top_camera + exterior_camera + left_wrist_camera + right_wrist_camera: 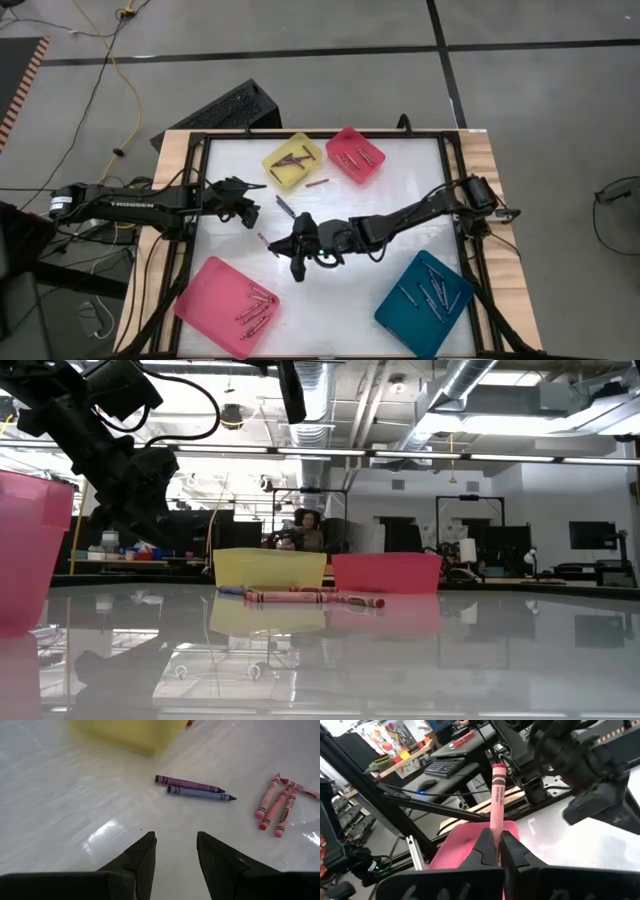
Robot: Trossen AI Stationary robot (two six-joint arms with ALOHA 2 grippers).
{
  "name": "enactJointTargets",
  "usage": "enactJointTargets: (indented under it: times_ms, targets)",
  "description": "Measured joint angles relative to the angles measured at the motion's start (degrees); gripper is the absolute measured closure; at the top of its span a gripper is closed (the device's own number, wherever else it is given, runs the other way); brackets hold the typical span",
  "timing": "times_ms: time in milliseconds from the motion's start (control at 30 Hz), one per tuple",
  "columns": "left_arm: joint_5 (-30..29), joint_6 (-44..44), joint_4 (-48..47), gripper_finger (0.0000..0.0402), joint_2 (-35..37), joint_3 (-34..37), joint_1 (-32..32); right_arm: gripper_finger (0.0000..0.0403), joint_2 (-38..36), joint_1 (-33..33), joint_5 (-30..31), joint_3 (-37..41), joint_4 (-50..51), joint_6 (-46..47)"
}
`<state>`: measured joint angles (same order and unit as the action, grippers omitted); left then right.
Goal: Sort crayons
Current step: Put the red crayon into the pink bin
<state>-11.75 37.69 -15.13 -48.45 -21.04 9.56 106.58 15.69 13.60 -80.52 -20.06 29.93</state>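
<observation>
Right gripper (496,851) mid-table, pinching pink crayon (496,800) upright, clear of table. Left gripper (175,852) spread, empty, hovering by yellow tray (293,160); purple crayons (195,789) just ahead. Some crayons on white table (400,200) between trays, plenty room.

Overhead, table-level and two wrist-mounted close views.

From my station I take the yellow tray (293,159) as landmark. Just beside it toward the table's middle lie a purple crayon (189,783) and a blue-grey crayon (201,794), with pink crayons (276,805) near them. The right gripper (297,262) and its arm block the centre; the left gripper (251,203) hangs nearby.
</observation>
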Motion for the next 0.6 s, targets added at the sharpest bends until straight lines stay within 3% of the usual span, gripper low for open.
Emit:
enactJointTargets:
  times_ms: [133,367,600]
  targets:
    - [0.02,0.13,-0.01,0.0269,0.0,0.0,-0.02,0.0401,3.12,1.55,0.08,-3.96,0.13,-0.24]
    - [0.6,-0.63,-1.34,0.0269,0.02,0.0,-0.04,0.0401,13.67,2.77,-0.23,-17.7,4.56,-3.43]
    - [0.96,-1.05,-2.51,0.0269,0.02,0.0,-0.04,0.0401,23.68,2.72,-5.28,-30.93,9.84,-4.54]
